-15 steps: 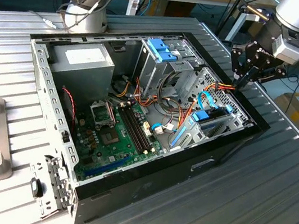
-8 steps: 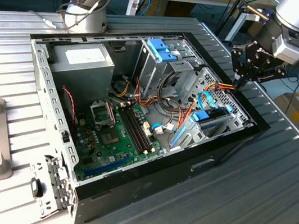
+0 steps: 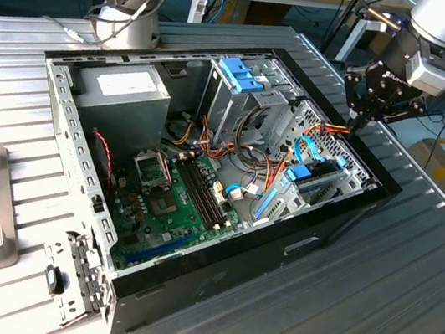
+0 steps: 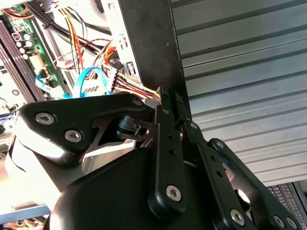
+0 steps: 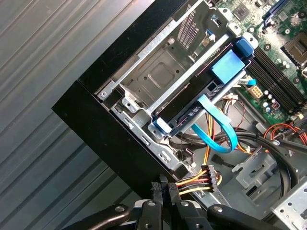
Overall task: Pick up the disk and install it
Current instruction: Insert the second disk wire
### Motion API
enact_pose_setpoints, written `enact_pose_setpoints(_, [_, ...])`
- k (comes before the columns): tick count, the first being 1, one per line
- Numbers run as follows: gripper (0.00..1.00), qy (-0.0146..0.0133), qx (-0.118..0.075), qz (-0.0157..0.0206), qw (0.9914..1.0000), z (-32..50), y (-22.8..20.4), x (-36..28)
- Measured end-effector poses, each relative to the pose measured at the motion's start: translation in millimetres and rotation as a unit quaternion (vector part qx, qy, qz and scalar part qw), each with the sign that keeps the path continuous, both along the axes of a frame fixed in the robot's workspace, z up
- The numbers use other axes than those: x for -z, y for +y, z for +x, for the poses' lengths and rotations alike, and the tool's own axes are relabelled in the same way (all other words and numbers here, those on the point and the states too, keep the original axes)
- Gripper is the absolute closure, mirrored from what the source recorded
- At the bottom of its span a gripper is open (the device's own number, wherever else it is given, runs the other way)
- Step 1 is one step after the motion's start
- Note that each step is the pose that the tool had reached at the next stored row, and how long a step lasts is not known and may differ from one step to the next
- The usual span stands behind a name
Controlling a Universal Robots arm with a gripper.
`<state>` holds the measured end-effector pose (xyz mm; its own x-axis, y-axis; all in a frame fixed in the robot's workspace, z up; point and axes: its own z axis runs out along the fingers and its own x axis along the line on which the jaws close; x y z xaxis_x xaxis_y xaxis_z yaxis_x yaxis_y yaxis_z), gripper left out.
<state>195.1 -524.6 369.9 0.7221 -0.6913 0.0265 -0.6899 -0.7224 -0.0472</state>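
Our gripper (image 3: 364, 115) hangs pinched on a power cable, right over the open computer case's (image 3: 342, 216) black wall; yellow-red power wires (image 5: 194, 182) and a blue ribbon cable (image 5: 218, 127) crowd beneath it; the disk (image 5: 201, 103) sits slotted in the grey drive cage (image 5: 158, 72), long axis along that wall.
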Motion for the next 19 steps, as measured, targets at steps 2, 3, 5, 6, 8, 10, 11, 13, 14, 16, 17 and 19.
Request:
enact_pose_setpoints(2, [0.83,-0.0001,0.0,0.0,1.0,0.0,0.0,-4.0])
enact_pose_setpoints(3, [0.83,-0.0001,0.0,0.0002,1.0,0.0,0.0,-3.9])
enact_pose_setpoints(5, [0.83,-0.0001,0.0,0.0,1.0,0.0,0.0,-4.1])
enact_pose_setpoints(6, [0.83,-0.0001,0.0,0.0,1.0,0.0,0.0,-4.2])
enact_pose_setpoints(8, [0.83,-0.0002,0.0,-0.0001,1.0,-1.8,0.1,-4.3])
enact_pose_setpoints(10, [0.83,-0.0001,0.0,0.0,1.0,-6.7,0.0,-3.9])
enact_pose_setpoints(11, [0.83,-0.0001,0.0,0.0,1.0,-10.7,0.0,-3.6])
enact_pose_setpoints(13, [0.83,-0.0001,0.0,0.0,1.0,-23.7,0.0,-2.6])
enact_pose_setpoints(14, [0.83,-0.0001,0.0,-0.0002,1.0,-26.7,0.0,-2.2])
enact_pose_setpoints(16, [0.83,-0.0001,0.0,-0.0005,1.0,-30.8,0.0,-1.6])
enact_pose_setpoints(17, [0.83,-0.0001,0.0,-0.0005,1.0,-32.4,0.0,-1.5])
enact_pose_setpoints(19, [0.83,-0.0001,0.0,-0.0006,1.0,-32.9,-0.1,-1.5])
